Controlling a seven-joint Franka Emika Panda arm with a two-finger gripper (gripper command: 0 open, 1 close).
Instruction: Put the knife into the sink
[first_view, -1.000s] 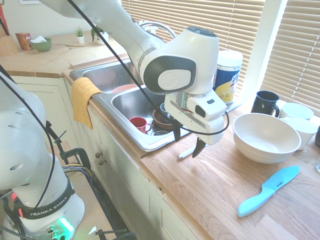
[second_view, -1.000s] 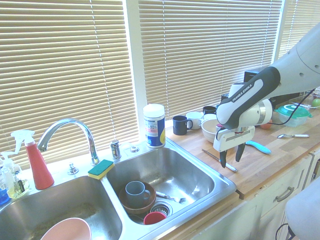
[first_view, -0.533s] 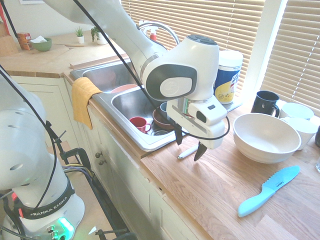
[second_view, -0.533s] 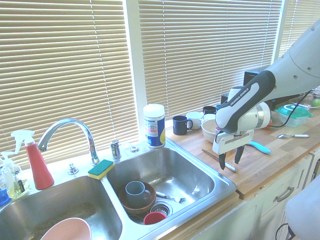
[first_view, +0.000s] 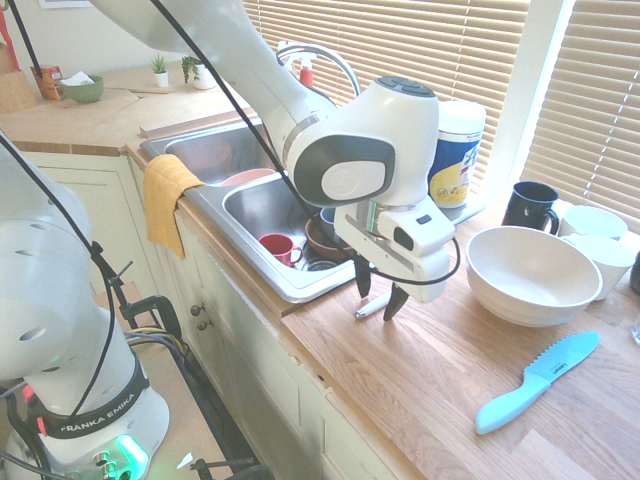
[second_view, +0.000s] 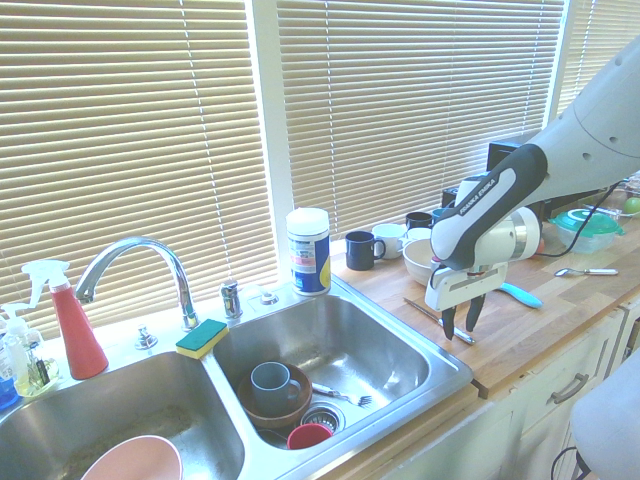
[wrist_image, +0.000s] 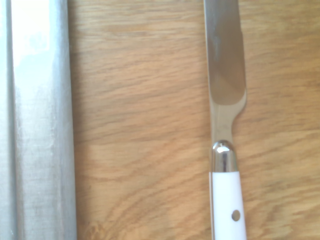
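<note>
Franka jaws (first_view: 377, 305), partly open w/ nothing gripped, straddle the knife (wrist_image: 228, 195) on the wood surface (wrist_image: 140, 125) beside the sink (second_view: 345, 345). Grasp in hand; next move likely closing on the handle, then lifting. Wrist cam shows rivet & full bolster; 2nd ext. view adds fork (second_view: 343, 395) in basin.

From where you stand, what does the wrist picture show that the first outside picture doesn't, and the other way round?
Only the wrist picture: the small knife's silver blade in full detail, and the dark dot on its white handle.

Only the first outside picture: the light-blue knife, the big white bowl, the orange towel and the red cup.

Both: the small knife's handle, the wooden counter and the sink's metal rim.
</note>
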